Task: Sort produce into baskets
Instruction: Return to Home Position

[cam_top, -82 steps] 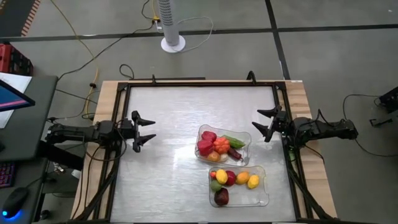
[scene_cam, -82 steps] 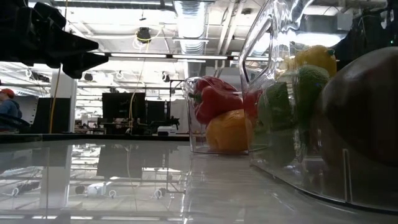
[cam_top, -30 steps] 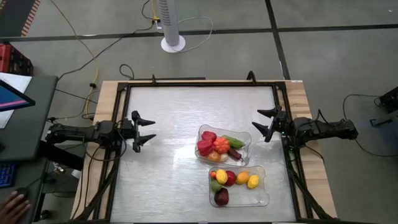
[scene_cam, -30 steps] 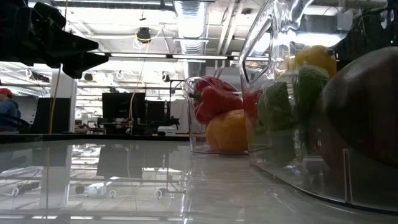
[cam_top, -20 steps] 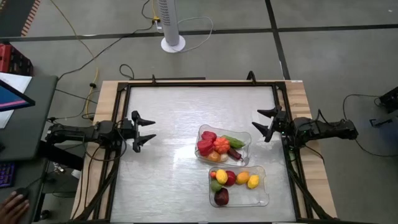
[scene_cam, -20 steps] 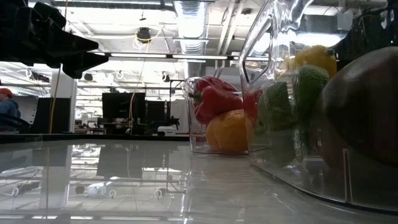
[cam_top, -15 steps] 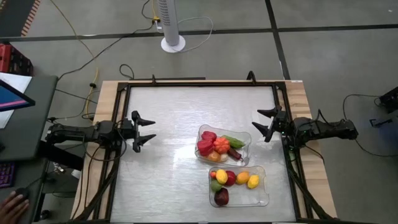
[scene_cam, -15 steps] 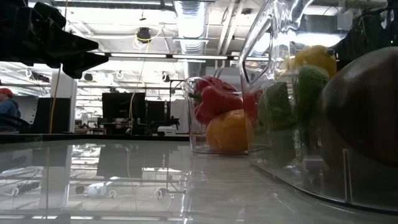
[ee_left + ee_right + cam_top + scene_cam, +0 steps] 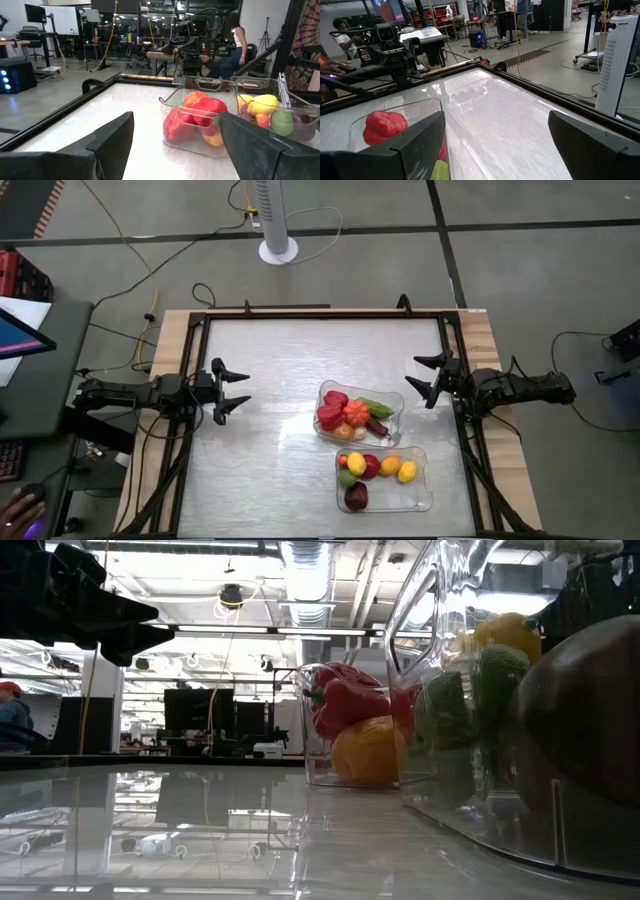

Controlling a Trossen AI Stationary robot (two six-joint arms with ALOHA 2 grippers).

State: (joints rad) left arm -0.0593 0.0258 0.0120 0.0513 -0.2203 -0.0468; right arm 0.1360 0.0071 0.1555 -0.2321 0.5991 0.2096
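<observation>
Produce (image 9: 352, 414) sits sorted in two clear trays on the tabletop (image 9: 280, 360), toward its right side.
One tray (image 9: 400, 418) and the other tray (image 9: 412, 496) lie just beside each other, long sides running left to right, a bit slanted. The left gripper (image 9: 232, 391) and right gripper (image 9: 428, 377) hover at the side edges, jaws apart and empty.

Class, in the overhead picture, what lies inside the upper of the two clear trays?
Inside the upper tray lie red pieces, an orange one, a green one and a dark maroon one. They are heaped, so whatever lies beneath them is hidden.
</observation>
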